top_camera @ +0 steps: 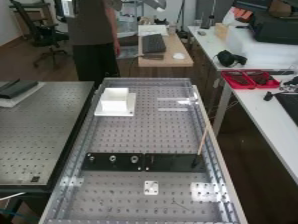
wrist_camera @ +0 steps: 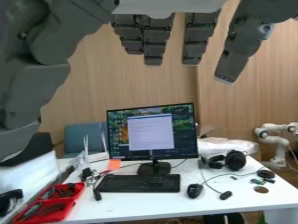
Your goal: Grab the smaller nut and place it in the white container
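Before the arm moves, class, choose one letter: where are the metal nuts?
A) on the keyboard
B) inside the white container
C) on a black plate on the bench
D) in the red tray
C: the nuts sit in a row on a black plate, apart from the white container.

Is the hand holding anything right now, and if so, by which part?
Nothing is held: the hand is open, with nothing between its fingers and thumb.

Shiny metal bench (top_camera: 126, 137), smooth matt container (top_camera: 114, 106), plastic trays (wrist_camera: 61, 215), smooth wood wall (wrist_camera: 93, 75)
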Controlling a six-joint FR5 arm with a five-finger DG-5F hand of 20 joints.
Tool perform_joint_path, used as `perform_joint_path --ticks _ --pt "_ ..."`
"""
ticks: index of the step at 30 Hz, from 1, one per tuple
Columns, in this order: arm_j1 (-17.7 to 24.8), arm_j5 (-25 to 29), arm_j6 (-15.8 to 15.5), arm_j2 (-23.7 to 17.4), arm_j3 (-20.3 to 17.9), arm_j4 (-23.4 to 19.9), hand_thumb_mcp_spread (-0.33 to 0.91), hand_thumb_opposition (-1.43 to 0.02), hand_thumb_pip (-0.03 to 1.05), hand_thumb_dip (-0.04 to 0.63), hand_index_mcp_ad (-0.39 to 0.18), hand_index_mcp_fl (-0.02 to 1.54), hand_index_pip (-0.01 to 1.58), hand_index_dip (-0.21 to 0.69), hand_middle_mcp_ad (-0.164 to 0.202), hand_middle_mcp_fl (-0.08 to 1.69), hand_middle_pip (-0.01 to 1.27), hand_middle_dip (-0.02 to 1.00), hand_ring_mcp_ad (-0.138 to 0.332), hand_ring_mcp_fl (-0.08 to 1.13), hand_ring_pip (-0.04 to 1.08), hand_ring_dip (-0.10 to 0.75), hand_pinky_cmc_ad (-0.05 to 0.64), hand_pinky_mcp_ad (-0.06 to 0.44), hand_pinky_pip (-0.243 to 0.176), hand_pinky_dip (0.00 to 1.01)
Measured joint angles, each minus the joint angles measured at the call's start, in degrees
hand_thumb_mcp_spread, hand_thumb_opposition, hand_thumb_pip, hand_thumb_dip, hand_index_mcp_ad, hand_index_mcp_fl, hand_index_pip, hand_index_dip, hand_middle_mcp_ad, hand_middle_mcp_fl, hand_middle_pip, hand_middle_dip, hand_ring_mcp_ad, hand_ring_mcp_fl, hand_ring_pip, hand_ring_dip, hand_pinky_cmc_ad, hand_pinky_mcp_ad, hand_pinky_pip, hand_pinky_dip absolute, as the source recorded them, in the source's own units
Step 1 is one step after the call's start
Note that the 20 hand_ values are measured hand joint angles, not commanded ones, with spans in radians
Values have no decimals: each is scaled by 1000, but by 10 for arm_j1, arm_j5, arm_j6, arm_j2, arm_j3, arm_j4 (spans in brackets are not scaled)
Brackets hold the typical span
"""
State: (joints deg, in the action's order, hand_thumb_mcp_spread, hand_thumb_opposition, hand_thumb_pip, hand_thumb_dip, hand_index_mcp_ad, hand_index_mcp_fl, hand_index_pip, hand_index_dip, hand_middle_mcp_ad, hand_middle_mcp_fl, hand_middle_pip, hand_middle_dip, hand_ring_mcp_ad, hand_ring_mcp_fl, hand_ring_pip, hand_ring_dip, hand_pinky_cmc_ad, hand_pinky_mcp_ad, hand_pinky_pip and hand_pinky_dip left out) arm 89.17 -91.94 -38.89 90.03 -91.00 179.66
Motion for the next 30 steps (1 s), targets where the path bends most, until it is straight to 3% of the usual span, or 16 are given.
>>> perform_joint_path --ticks 30 --pt "5 9 0 -4 -5 -2 291 -714 286 33 3 12 73 -30 10 -12 152 173 140 3 155 12 394 297 -94 506"
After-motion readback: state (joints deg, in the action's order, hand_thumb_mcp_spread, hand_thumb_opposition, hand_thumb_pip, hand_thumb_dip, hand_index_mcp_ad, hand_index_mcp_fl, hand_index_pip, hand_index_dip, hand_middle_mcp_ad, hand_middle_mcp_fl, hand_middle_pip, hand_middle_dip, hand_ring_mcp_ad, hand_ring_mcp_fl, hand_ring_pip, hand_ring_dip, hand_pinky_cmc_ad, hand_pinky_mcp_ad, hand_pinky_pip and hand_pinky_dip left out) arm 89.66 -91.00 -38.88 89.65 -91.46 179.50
